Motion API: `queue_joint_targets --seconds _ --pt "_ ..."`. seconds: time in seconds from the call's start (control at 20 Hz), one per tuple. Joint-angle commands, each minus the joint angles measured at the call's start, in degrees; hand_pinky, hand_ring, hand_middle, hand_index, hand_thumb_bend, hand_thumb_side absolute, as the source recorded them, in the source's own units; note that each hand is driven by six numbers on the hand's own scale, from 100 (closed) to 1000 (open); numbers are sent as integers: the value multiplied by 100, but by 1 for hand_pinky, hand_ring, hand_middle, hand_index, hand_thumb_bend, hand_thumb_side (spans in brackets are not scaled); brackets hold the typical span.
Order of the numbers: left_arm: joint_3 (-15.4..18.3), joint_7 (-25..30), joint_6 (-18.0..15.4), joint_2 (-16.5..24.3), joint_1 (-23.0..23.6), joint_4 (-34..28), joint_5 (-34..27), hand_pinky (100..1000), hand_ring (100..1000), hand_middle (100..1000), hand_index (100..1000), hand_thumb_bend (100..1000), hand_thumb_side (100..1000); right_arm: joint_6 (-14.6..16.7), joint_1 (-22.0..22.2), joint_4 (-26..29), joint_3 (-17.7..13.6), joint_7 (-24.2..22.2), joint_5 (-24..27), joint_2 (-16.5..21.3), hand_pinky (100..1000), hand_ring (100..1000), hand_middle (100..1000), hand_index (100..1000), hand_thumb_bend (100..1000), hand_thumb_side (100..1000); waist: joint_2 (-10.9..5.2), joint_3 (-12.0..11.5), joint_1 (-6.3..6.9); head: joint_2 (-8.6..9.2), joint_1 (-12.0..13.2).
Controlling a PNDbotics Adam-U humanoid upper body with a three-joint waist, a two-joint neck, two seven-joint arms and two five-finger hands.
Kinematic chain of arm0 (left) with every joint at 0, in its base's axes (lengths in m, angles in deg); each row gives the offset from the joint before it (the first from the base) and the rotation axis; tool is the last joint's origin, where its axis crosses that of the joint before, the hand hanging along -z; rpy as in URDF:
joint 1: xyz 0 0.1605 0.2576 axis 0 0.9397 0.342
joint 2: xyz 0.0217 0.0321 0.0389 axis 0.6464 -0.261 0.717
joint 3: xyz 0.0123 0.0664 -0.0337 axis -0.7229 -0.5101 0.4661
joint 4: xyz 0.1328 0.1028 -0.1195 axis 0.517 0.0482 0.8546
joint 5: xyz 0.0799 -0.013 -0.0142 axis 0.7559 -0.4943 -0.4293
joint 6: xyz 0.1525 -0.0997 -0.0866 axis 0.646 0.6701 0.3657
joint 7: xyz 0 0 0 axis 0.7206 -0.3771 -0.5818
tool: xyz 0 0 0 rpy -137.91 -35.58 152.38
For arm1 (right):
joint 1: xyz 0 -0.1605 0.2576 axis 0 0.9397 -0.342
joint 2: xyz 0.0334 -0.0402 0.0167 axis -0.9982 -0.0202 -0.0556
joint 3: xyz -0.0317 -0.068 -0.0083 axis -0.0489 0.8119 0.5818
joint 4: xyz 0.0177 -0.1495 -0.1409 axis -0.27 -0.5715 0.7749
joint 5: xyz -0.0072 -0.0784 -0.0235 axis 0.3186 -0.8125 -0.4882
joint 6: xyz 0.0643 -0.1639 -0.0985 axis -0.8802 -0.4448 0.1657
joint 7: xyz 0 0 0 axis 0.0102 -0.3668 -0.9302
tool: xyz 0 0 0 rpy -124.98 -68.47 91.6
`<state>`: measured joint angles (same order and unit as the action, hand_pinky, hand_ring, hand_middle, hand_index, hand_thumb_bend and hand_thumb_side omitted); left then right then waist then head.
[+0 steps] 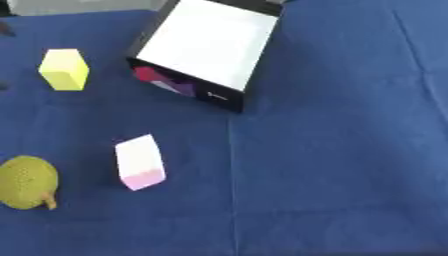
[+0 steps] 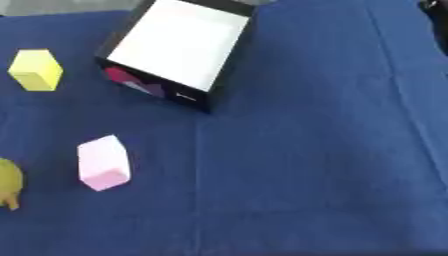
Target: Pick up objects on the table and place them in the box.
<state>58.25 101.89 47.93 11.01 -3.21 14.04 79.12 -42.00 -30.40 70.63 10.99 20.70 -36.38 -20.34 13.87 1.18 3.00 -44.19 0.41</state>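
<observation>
Blue cloth (image 1: pixel 332 175) covers the table. Left eye view: a black box (image 1: pixel 188 87) with a white interior sits at the far centre, seemingly empty; a yellow block (image 1: pixel 64 69), a pink block (image 1: pixel 140 162) and a knobbly green fruit (image 1: pixel 26 181) lie apart on the cloth, so judging by this, nothing is packed. Right eye view: same layout; of the hands, only a dark part shows at the top right edge, so their state cannot be told.

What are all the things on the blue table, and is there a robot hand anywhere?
box: one, black outside, white inside, far middle of the table
yellow block: one, yellow, far left, beside the box
pink block: one, pale pink, near left, in front of the box
bumpy fruit: one, yellow-green with a brown stem, left edge, beside the pink block
tablecloth: one, dark blue, under everything
robot hand: dark parts showing at the left edge of the left eye view and in the top right corner of the right eye view
</observation>
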Motion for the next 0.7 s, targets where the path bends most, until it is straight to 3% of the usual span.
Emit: queue_joint_targets --seconds 0.05,0.4,0.5,0.6,0.7 --pt "-43 1826 -1719 18 -223 9 -84 931 876 888 914 464 224 2 -110 44 -30 -18 -34 78 1000 1000 1000 918 100 470 -7 11 -13 8 19" --pt "-110 1888 -1799 -266 -498 187 103 933 883 895 916 482 234 -11 -136 50 -19 -39 -26 37 1000 1000 1000 918 100 470 -3 54 -11 8 39" --pt "-82 1882 -1799 -266 -513 218 229 937 894 906 917 547 200 -17 -127 48 -26 -35 -28 38 1000 1000 1000 918 100 470 1 60 5 8 48" --pt "-23 1803 -1767 -255 -517 236 443 942 904 910 911 627 109 -28 -117 44 -30 -32 -36 34 1000 1000 1000 918 100 470 9 65 19 8 52" --pt "42 1638 -1718 -253 -513 285 704 948 914 914 910 670 100 -36 -110 44 -33 -33 -46 30 1000 1000 1000 918 100 470 22 73 30 8 55"
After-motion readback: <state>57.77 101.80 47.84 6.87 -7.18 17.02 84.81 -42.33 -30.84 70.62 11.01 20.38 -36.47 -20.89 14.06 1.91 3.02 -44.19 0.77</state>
